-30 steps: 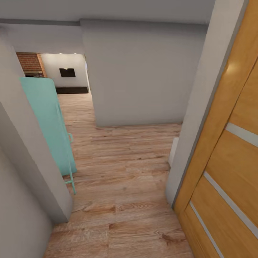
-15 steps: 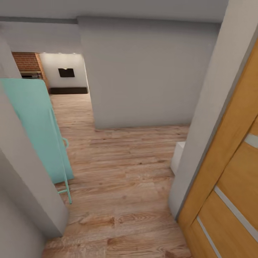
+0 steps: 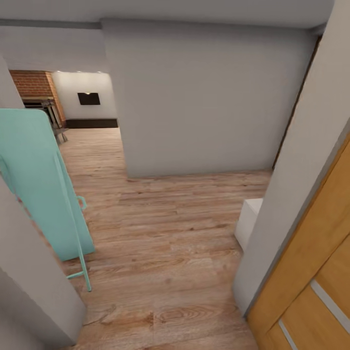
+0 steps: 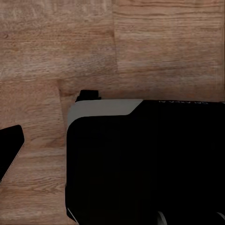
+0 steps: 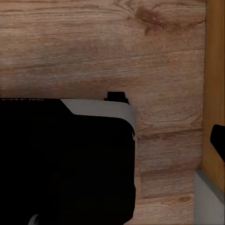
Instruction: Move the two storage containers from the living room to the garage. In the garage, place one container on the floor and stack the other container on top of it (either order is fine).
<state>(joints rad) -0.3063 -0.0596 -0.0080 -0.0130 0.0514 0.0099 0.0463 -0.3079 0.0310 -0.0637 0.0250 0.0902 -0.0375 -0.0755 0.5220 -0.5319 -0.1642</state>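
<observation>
Neither storage container shows in any view. I am in a hallway on light wood planks (image 3: 165,233). Through an opening at the far left lies the living room, with its brick fireplace (image 3: 34,85) and black wall TV (image 3: 89,98). No gripper shows in the head view. In the left wrist view one dark fingertip (image 4: 9,145) sits at the picture's edge, far off the middle, over wood floor. The right wrist view shows the same: a fingertip (image 5: 218,140) at the edge. Both grippers hold nothing. My own black-and-grey body (image 4: 140,164) fills much of both wrist views.
A teal panel with a thin handle (image 3: 39,184) leans out at the left, beside a grey wall corner (image 3: 34,282). A large grey wall (image 3: 204,97) stands ahead. At the right are an orange wooden door (image 3: 311,282), a grey jamb and a low white box (image 3: 249,221).
The camera has moved forward along the hallway. The teal panel and the orange door have slid outward in the picture, and more of the living room and the white box shows.
</observation>
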